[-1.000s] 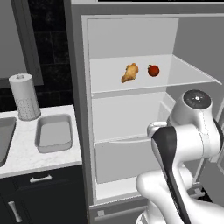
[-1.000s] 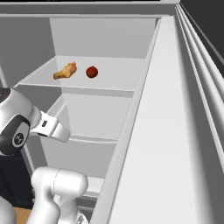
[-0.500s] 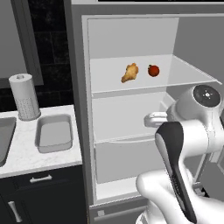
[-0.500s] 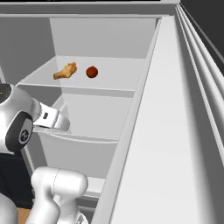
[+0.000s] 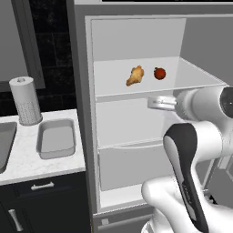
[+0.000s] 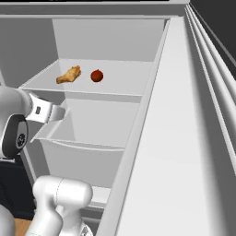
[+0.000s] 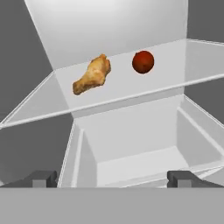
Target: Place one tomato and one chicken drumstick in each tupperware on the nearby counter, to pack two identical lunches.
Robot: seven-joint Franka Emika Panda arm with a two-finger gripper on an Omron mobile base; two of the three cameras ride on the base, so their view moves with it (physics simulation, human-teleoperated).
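Observation:
A golden-brown chicken drumstick (image 5: 134, 75) and a red tomato (image 5: 159, 73) lie side by side on the upper fridge shelf (image 5: 191, 77), the tomato to the right. The hand view shows the drumstick (image 7: 92, 74) and the tomato (image 7: 143, 61) ahead and above. My gripper (image 7: 111, 179) is open and empty. It hangs in front of the fridge below that shelf (image 5: 152, 103), (image 6: 63, 111). One grey tupperware (image 5: 56, 138) sits empty on the white counter (image 5: 27, 161) left of the fridge. The second tupperware is out of view.
A paper-towel roll (image 5: 26, 101) stands behind the tupperware, and the dark sink (image 5: 3, 142) lies at the far left. A clear drawer (image 7: 135, 162) sits under the shelf. The open fridge door (image 6: 184, 138) runs along the right.
My hand has risen in front of the fridge, from the drawer's height to just under the upper shelf. The drumstick, tomato and tupperware have stayed put.

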